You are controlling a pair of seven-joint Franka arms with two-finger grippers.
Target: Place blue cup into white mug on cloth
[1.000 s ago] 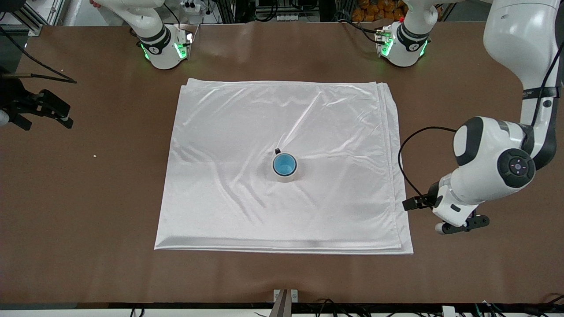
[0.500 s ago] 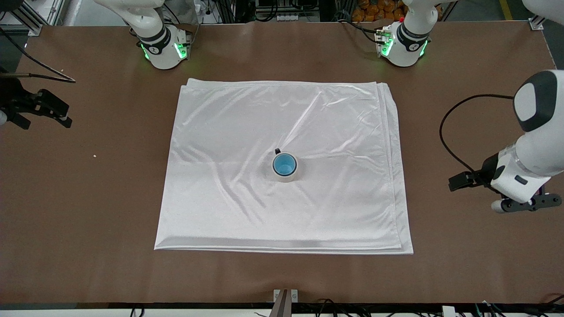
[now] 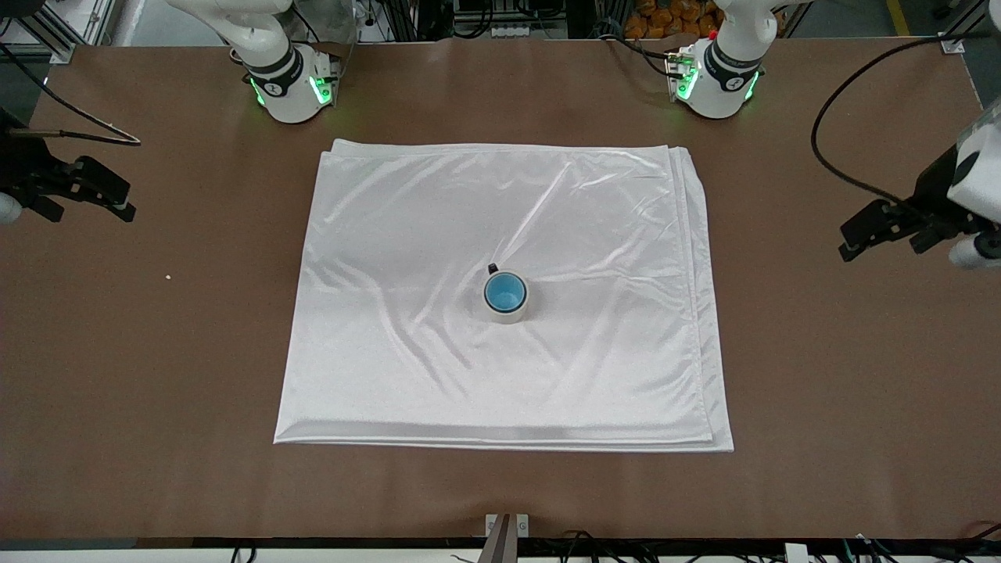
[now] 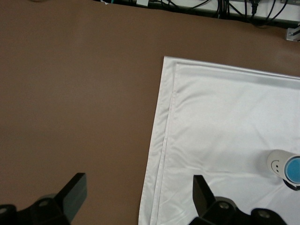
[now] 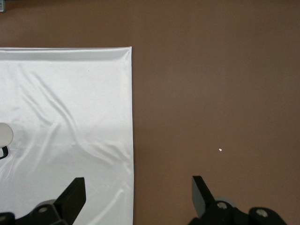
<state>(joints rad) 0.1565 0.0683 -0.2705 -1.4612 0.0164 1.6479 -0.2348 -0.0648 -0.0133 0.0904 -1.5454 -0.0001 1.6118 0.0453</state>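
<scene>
The blue cup (image 3: pixel 504 292) sits nested upright inside the white mug (image 3: pixel 507 313), near the middle of the cloth (image 3: pixel 391 234), so the task looks finished. The left gripper (image 4: pixel 136 199) and right gripper (image 5: pixel 138 197) hang wide open and empty over bare table (image 3: pixel 821 391) at their own ends.

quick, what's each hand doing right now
Left hand: open, empty, over bare table beside the cloth.
Right hand: open, empty, over bare table beside the cloth.
</scene>
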